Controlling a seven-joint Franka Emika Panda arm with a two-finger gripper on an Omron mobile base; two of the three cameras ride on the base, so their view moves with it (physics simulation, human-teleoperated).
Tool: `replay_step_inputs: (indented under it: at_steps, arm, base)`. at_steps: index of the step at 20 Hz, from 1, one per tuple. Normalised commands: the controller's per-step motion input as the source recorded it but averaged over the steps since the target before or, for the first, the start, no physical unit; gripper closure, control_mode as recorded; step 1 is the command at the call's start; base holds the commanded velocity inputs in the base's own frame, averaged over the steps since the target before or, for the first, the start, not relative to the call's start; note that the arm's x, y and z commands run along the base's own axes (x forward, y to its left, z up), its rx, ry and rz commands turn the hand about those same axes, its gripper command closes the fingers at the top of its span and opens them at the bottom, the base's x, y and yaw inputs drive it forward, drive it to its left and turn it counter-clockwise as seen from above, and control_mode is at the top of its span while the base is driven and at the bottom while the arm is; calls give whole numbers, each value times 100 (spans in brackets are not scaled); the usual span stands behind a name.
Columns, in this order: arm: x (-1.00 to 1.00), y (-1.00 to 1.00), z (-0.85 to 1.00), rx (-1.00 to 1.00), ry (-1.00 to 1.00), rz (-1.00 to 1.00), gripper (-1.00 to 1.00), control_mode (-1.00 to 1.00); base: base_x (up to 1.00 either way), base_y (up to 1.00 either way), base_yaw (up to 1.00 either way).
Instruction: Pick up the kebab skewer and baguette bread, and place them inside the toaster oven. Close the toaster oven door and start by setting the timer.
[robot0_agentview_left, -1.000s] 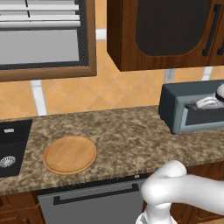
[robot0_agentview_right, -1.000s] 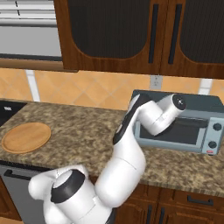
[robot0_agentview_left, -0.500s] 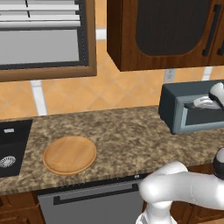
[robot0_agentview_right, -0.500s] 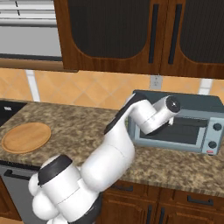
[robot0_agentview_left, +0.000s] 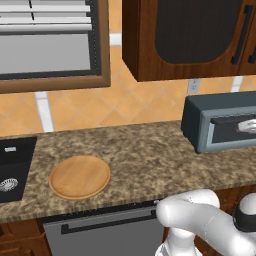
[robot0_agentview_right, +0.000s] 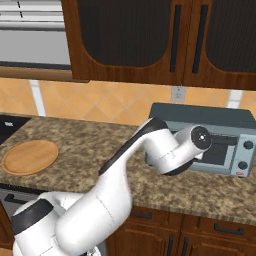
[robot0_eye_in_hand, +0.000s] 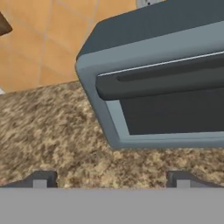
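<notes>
On speckled stone bench, toward right end: toaster oven against tiled wall, toaster oven door shut, bar handle along top edge. Pincer spread wide, holding nothing, fingertips up before oven door, about level with bar handle. Round wooden board lies well apart to left, near sink. Dark wooden cabinets above.
</notes>
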Motion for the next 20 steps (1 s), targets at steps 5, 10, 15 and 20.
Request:
replay_step_inputs:
  at_steps: [5, 10, 15, 20]
  arm:
    - [-38, -24, 7, -16, -5, -8, -100, -100]
    - [-38, -59, 0, -16, -21, -5, -100, -100]
    - [-25, -70, 0, -9, -20, -4, -100, -100]
    - [0, -49, 2, 1, -3, -8, -100, -100]
  base:
    - [0, 0, 0]
    - [0, 0, 0]
    - [0, 0, 0]
    - [0, 0, 0]
